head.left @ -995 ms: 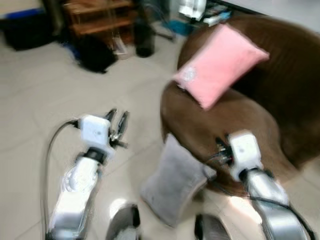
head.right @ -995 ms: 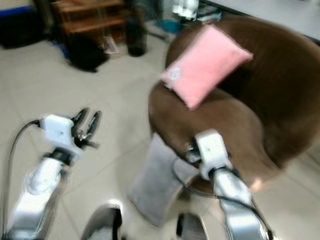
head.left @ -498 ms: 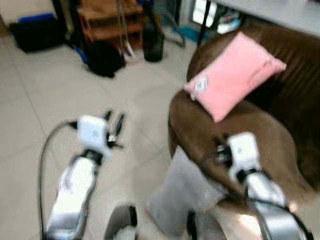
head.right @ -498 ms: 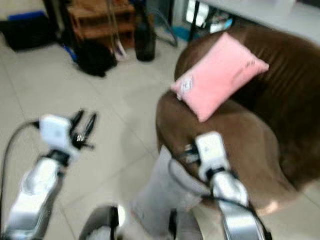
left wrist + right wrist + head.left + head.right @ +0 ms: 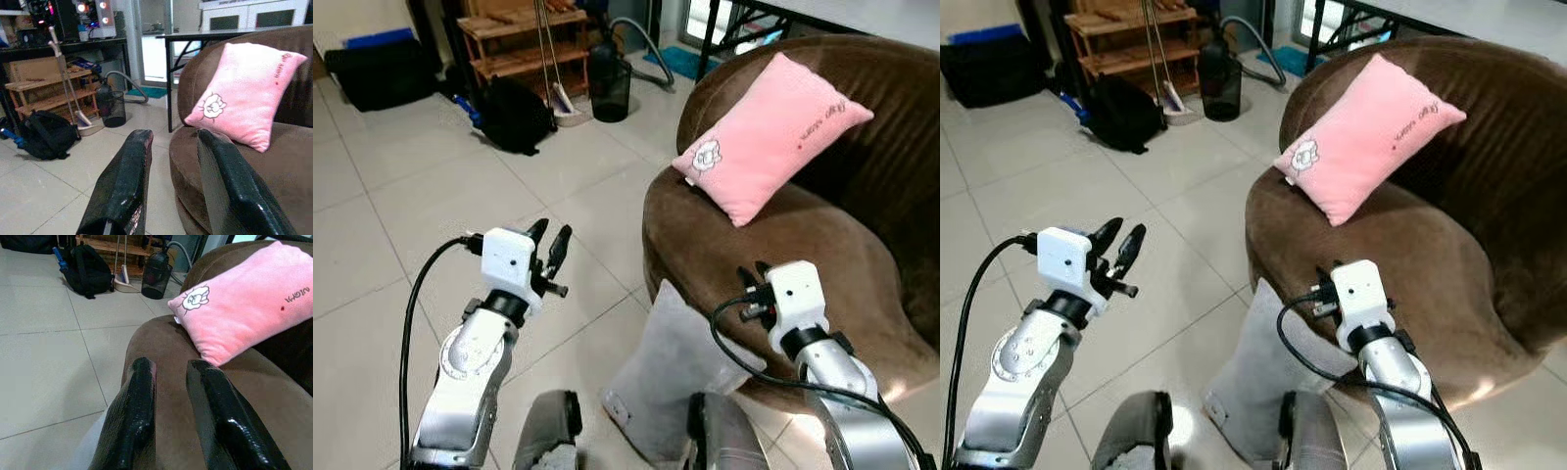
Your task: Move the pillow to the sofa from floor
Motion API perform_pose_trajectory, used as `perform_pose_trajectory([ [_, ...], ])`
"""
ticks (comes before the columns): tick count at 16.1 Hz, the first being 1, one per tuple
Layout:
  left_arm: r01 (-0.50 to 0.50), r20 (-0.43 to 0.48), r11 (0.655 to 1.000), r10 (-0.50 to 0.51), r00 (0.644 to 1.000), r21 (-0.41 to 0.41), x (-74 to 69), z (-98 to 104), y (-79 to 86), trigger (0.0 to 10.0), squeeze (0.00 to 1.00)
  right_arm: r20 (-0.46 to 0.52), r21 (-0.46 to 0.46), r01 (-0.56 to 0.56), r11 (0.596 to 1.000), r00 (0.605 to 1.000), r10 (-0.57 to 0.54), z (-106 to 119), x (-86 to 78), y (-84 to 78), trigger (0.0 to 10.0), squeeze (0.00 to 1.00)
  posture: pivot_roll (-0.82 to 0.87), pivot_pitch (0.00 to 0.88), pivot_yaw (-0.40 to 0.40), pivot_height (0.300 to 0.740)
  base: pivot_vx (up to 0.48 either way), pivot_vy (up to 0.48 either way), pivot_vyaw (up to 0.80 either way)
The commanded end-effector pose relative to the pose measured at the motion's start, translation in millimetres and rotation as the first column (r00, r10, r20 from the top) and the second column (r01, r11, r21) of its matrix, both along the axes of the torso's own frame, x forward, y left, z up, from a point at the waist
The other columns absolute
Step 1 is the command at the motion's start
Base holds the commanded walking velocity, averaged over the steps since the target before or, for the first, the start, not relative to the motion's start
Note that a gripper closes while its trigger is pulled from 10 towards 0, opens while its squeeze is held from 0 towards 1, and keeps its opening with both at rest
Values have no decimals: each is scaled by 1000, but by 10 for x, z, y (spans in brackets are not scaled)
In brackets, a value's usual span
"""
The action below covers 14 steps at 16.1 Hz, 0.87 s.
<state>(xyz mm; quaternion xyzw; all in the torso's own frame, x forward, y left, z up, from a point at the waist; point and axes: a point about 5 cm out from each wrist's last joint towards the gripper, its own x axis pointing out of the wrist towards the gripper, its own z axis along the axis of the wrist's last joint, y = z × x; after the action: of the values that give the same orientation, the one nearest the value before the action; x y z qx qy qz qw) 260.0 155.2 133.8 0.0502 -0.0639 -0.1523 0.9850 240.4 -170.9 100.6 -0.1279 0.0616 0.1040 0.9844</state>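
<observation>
Pillow on floor: soft grey rectangular fabric pillow [image 5: 671,377] stood tilted on the pale tiled floor [image 5: 401,206], leaning against the front base of the round brown upholstered sofa [image 5: 822,255], just ahead of the robot's feet.
Pillow on sofa: pink rectangular cushion with a small white cartoon patch [image 5: 769,132] rested on the sofa seat, propped against the backrest.
Left gripper: left gripper [image 5: 551,251] was held above bare floor, left of the grey pillow and apart from it; its 2 black fingers [image 5: 122,191] were spread with a clear gap, holding nothing.
Right gripper: right gripper [image 5: 168,406] hung over the front edge of the sofa seat, just above and beside the grey pillow's upper corner; its 2 black fingers [image 5: 134,416] stood parted with brown upholstery visible between them, gripping nothing.
Contact: whether the right gripper touched the sofa or the pillow could not be told.
Background: black backpack [image 5: 514,113] lay on the floor before a low wooden shelf rack [image 5: 514,44]; a dark mesh waste bin [image 5: 608,88] stood near it, with a grey hose [image 5: 641,34] curving behind.
</observation>
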Motion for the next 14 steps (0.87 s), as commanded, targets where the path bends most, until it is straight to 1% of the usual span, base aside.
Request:
perform_pose_trajectory([
  [1, 28, -19, 1000, -28, 999, 7, -3, -46, -25, 10000, 0, -14, 1, 4, 1000, 1000, -4, -14, -7, -22, 10000, 0, -43, 40, 2, 546, 0, 0, 0],
  [5, 45, -31, 999, -44, 999, 17, -4, -72, -34, 10000, 0, -17, -5, 2, 1000, 1000, -2, -14, 5, -28, 10000, 0, -43, 52, -3, 521, 0, 0, 0],
  [7, 42, -33, 999, -42, 999, 27, -6, -87, -21, 10000, 0, -43, -10, -9, 1000, 999, 8, -43, 12, -19, 10000, 0, -44, 47, -5, 521, 0, 0, 0],
  [9, 56, -26, 996, -54, 998, 74, 14, -112, -14, 10000, 0, -156, -32, 26, 999, 987, -30, -206, 57, -88, 10000, 0, -42, 47, -12, 521, 0, 0, 0],
  [10, 56, -31, 995, -54, 998, 80, 46, -137, 10, 10000, 0, -170, 38, 53, 998, 984, -46, -273, 156, -89, 10000, 1000, -46, 60, -6, 521, 0, 0, 0],
  [12, 54, -24, 992, -51, 998, 115, 72, -170, 45, 10000, 0, -197, 149, 104, 983, 978, -73, -345, 303, -40, 10000, 1000, -45, 74, 3, 521, 0, 0, 0],
  [13, 62, -28, 991, -59, 998, 118, 66, -173, 44, 10000, 0, -206, 169, 123, 978, 975, -87, -370, 332, -21, 10000, 1000, -37, 89, 8, 521, 0, 0, 0],
  [14, 91, -29, 989, -88, 996, 120, 64, -162, 23, 10000, 0, -234, 192, 171, 966, 964, -124, -443, 418, 22, 10000, 1000, -27, 116, 13, 521, 0, 0, 0],
])
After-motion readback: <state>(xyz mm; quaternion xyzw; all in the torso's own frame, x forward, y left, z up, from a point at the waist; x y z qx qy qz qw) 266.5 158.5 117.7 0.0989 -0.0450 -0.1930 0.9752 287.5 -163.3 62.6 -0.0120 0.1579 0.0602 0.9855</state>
